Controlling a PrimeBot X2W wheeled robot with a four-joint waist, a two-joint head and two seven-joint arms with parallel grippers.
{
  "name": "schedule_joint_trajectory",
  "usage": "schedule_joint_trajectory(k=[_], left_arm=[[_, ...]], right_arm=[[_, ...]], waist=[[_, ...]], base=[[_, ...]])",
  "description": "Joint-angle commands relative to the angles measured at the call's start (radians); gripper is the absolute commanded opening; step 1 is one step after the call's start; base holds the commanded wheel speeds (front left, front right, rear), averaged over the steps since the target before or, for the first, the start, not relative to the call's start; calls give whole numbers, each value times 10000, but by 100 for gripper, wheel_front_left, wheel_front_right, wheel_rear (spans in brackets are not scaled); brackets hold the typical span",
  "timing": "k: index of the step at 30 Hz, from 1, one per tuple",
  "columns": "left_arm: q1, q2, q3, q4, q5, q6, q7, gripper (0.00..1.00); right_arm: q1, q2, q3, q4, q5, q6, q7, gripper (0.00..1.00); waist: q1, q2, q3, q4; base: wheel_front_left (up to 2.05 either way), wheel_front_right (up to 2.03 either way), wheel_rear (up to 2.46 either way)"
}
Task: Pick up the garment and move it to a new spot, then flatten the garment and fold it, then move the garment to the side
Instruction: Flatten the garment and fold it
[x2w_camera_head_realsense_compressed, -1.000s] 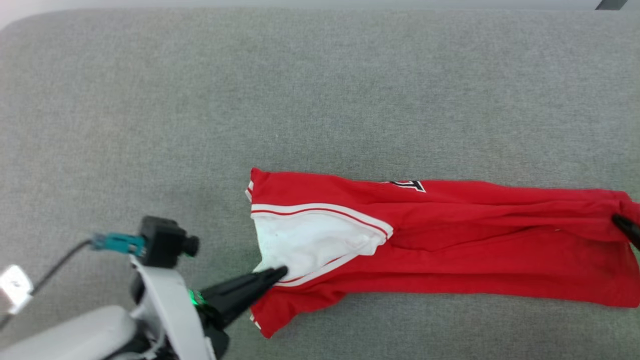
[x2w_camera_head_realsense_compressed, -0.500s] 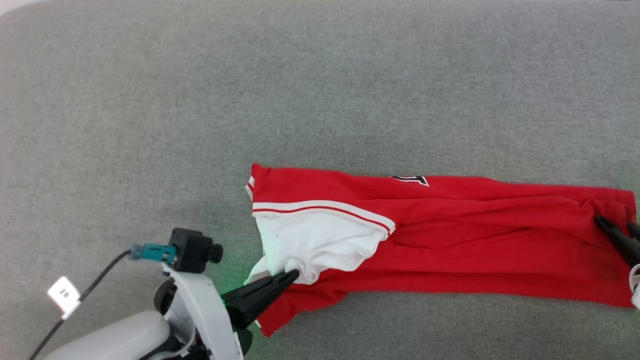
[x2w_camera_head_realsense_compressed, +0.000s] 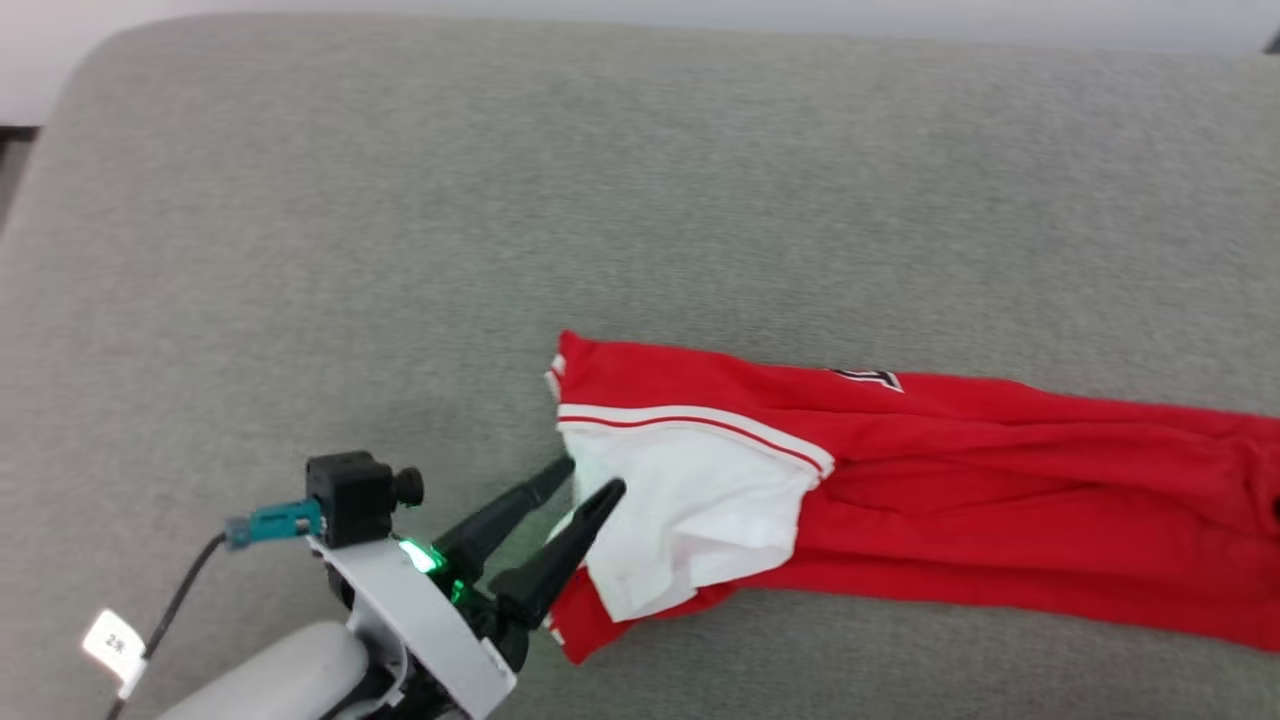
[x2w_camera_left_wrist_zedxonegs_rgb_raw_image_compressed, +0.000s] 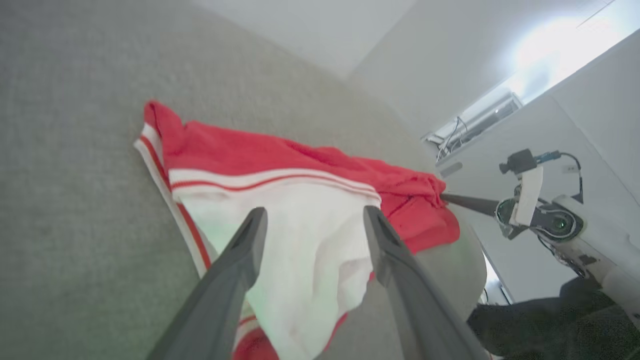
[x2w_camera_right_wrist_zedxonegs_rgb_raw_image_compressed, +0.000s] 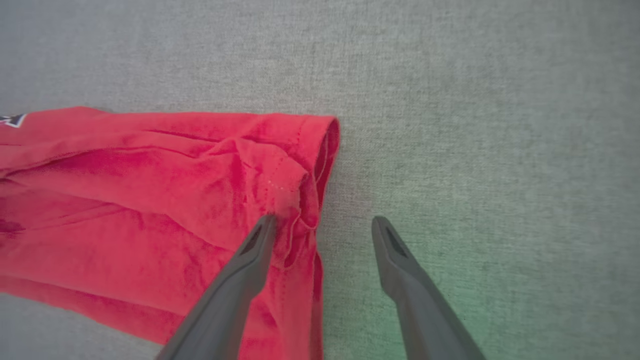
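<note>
Left hand (x2w_camera_head_realsense_compressed: 592, 480) has its two fingers spread, the tips at the edge of the white sleeve (x2w_camera_head_realsense_compressed: 690, 500) of the garment (x2w_camera_head_realsense_compressed: 1000, 500), gripping nothing. Right hand (x2w_camera_right_wrist_zedxonegs_rgb_raw_image_compressed: 325, 220) is spread too, at the hem end, with one finger over the red cloth and the other over the bare grey worktop (x2w_camera_right_wrist_zedxonegs_rgb_raw_image_compressed: 500, 125). The garment lies on the worktop as a long, creased strip between the two hands.

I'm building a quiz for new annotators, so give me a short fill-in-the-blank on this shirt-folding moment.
The red T-shirt lies stretched out on a ____ fabric surface.
The left gripper is ____, its tips beside the white sleeve.
The right gripper, spread open at the shirt's far end, grips ____.
Missing words: grey; open; nothing.
</note>
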Motion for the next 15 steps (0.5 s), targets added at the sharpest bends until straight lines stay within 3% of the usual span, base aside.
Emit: schedule_joint_trajectory(k=[1, 8, 9, 15], left_arm=[[522, -258, 415, 142, 394, -23, 12, 100], [2192, -1720, 2552, 1226, 2278, -23, 5, 100], [2192, -1720, 2552, 1226, 2278, -23, 5, 100], [3010, -2940, 4612, 2279, 4490, -23, 4, 100]], right_arm=[[110, 53, -181, 122, -14, -16, 157, 100], [98, 374, -489, 657, -260, -16, 1105, 100], [98, 374, -489, 657, -260, -16, 1105, 100], [35, 899, -552, 899, -578, -7, 1915, 100]], waist=[[0, 0, -172, 451], [0, 0, -424, 1195], [0, 0, -424, 1195], [0, 0, -560, 1577]], base=[[0, 0, 0], [0, 0, 0], [0, 0, 0], [0, 0, 0]])
